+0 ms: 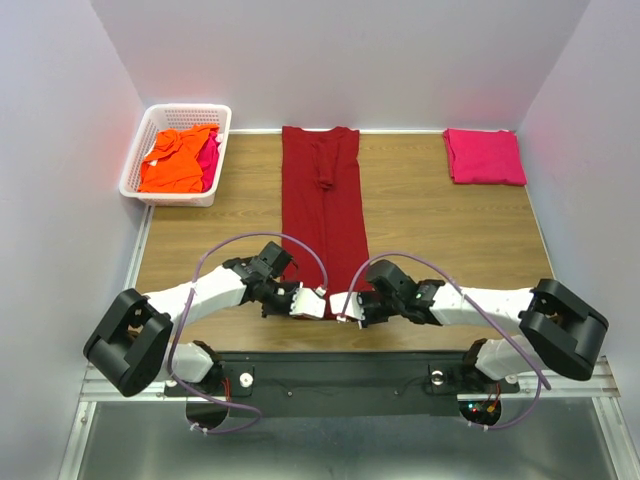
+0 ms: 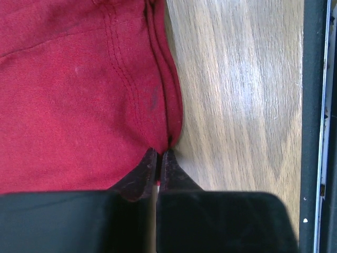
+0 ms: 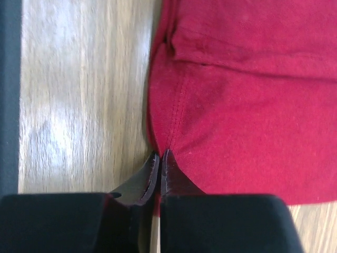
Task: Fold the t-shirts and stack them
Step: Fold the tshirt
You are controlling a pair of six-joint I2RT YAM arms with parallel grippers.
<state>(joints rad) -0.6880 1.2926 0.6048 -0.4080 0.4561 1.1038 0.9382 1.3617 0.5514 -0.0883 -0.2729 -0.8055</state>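
Observation:
A dark red t-shirt (image 1: 322,200) lies folded into a long narrow strip down the middle of the table, collar at the far end. My left gripper (image 1: 322,303) is shut on the near left corner of its hem. In the left wrist view the gripper (image 2: 159,153) pinches the shirt's folded edge (image 2: 79,95). My right gripper (image 1: 345,308) is shut on the near right corner. In the right wrist view the gripper (image 3: 159,154) is shut on the red cloth (image 3: 247,116). A folded magenta-pink t-shirt (image 1: 484,157) rests at the far right. An orange t-shirt (image 1: 178,158) and a pink one (image 1: 210,155) lie crumpled in the basket.
The white lattice basket (image 1: 185,108) stands at the far left corner. White walls close in the table on three sides. A black rail (image 1: 330,375) runs along the near edge behind both grippers.

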